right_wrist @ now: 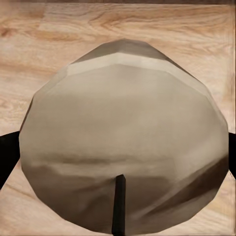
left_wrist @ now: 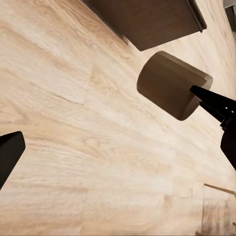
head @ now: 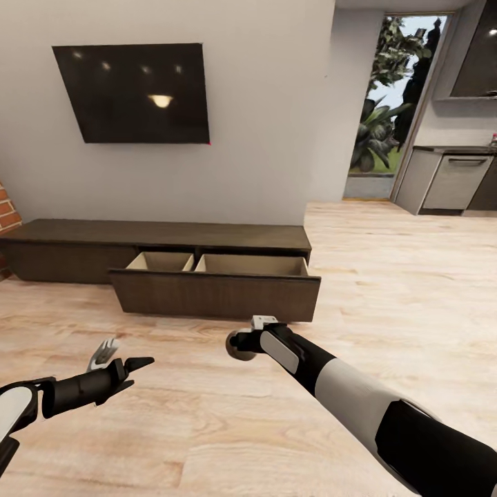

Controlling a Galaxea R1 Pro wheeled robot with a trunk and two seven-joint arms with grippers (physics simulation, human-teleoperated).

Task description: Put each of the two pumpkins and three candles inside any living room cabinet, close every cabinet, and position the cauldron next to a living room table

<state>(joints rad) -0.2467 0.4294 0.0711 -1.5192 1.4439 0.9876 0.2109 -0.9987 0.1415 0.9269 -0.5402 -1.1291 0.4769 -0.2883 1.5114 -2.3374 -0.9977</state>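
Observation:
My right gripper is shut on a stubby beige-grey candle, held just above the plank floor in front of the cabinet. In the right wrist view the candle sits large between the two dark fingers. The left wrist view catches the same candle hanging over the floor. The cabinet is a long low dark-brown unit under the TV. Its right-hand drawer stands pulled out, and the two pale wood compartments show nothing inside. My left gripper is open and holds nothing, low at the left.
A black TV hangs on the wall above the cabinet. Red brick of the fireplace shows at the left edge. To the right, a doorway with plants and grey kitchen units. Plank floor stretches to the right.

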